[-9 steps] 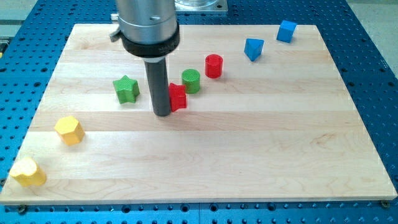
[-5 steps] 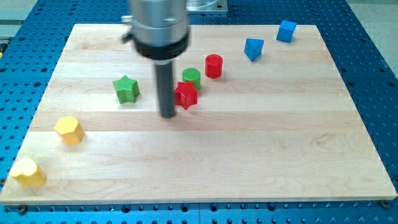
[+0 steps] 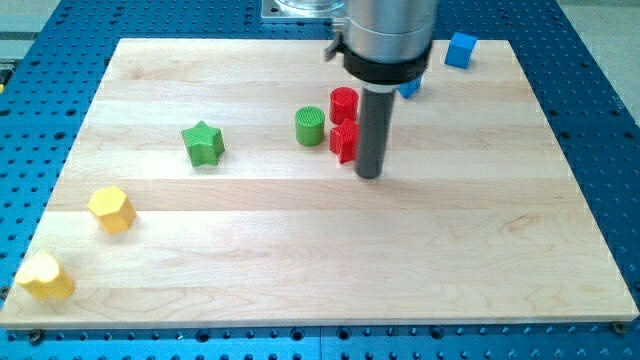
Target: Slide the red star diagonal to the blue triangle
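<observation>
Red star (image 3: 343, 141): just left of my tip, touching the rod's side, directly below the red cylinder (image 3: 343, 103).
My tip (image 3: 369, 176): a bare rod on the wooden board (image 3: 330, 260), no jaws, holding nothing.
Blue triangle (image 3: 409, 88): mostly hidden behind the arm, up-right of the star.
Blue cube (image 3: 460, 50): top right.
Green cylinder (image 3: 309, 126): left of the star.
Green star (image 3: 203, 143): further left.
Yellow blocks (image 3: 111, 209): bottom left.
</observation>
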`<state>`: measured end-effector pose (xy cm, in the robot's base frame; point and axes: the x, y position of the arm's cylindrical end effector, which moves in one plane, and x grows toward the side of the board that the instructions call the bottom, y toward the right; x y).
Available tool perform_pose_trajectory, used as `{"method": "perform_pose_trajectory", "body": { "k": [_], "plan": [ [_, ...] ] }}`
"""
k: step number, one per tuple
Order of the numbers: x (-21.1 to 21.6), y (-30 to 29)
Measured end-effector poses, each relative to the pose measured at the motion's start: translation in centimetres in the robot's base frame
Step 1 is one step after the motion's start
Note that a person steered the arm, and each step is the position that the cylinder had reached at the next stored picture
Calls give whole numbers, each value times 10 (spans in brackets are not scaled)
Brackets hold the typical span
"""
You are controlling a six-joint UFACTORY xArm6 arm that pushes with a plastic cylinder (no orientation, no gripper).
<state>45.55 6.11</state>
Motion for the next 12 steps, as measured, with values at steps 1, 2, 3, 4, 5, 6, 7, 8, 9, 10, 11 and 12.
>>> {"method": "perform_pose_trajectory", "body": {
  "k": [1,2,3,4,5,6,7,8,9,10,11,12],
  "plan": [
    [12,-58],
    [-6,-73],
    [-25,-70],
    [-29,-45],
    [-30,25],
    [-20,69],
    [-21,7],
    [-45,3],
    [-52,0],
    [-64,2],
    [-63,41],
    [-48,96]
  ]
}}
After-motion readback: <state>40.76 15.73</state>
